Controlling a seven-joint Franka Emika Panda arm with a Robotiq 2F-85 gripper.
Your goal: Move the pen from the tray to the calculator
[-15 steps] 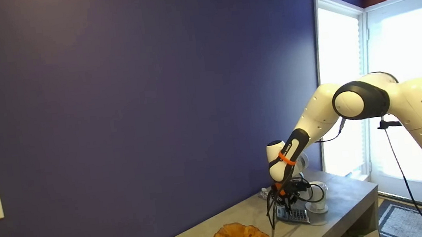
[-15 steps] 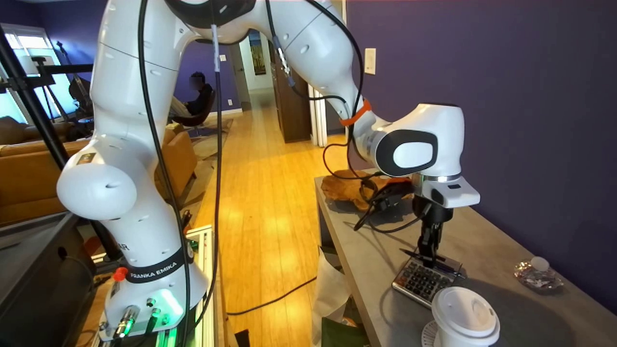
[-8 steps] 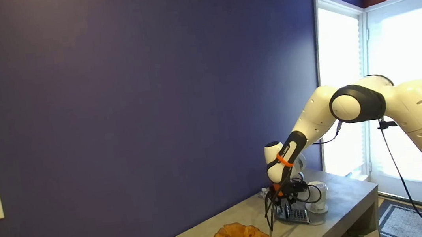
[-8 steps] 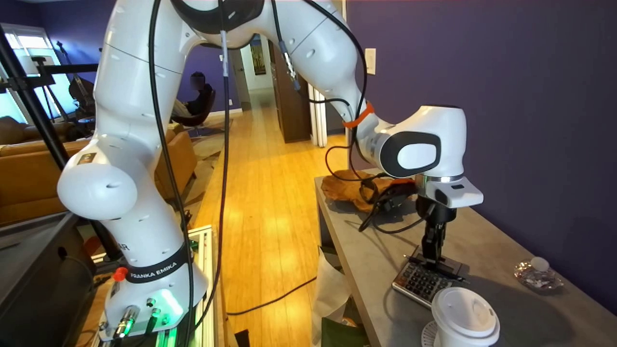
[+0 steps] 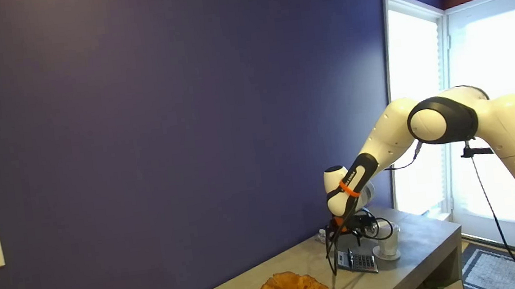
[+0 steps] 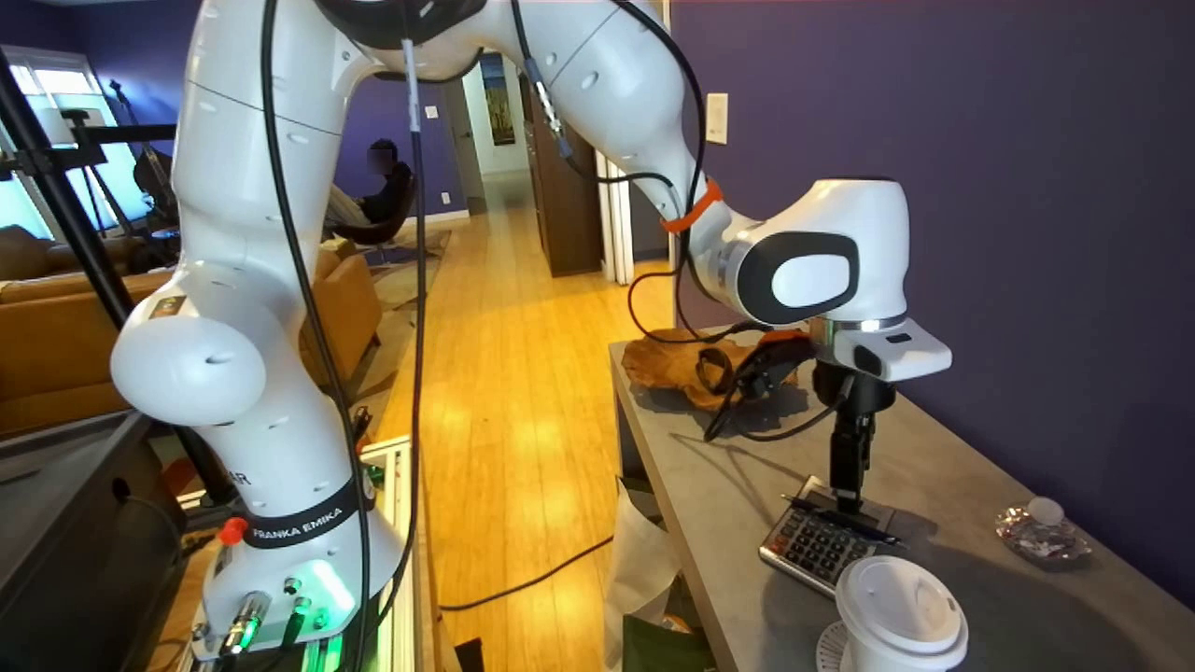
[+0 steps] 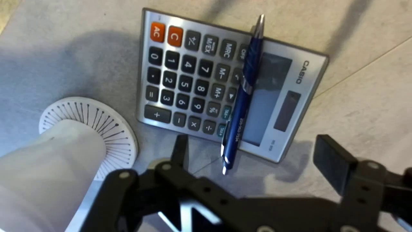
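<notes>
The blue pen point(image 7: 243, 96) lies across the silver calculator point(image 7: 289, 80), between the keys and the display, both its ends jutting past the edges. Two black fingers point(image 7: 334, 161) stand wide apart in the wrist view; my gripper point(image 7: 252, 143) is open and holds nothing. In an exterior view my gripper point(image 6: 848, 504) is just above the calculator point(image 6: 812, 551) and the pen point(image 6: 866, 532). Farther along the counter sits the brown wooden tray point(image 6: 658, 364), its inside partly hidden by my arm's cables in that view.
Beside the calculator a white lidded cup point(image 6: 901, 607) stands on a round coaster point(image 7: 120, 132). Near the wall lies a clear crumpled plastic bottle point(image 6: 1041, 537). Loose black cables point(image 6: 747, 383) hang from my wrist over the counter.
My gripper was shut on the pen over the calculator a second ago. It dipped slightly, opened and rose, and the pen now rests on the calculator.
</notes>
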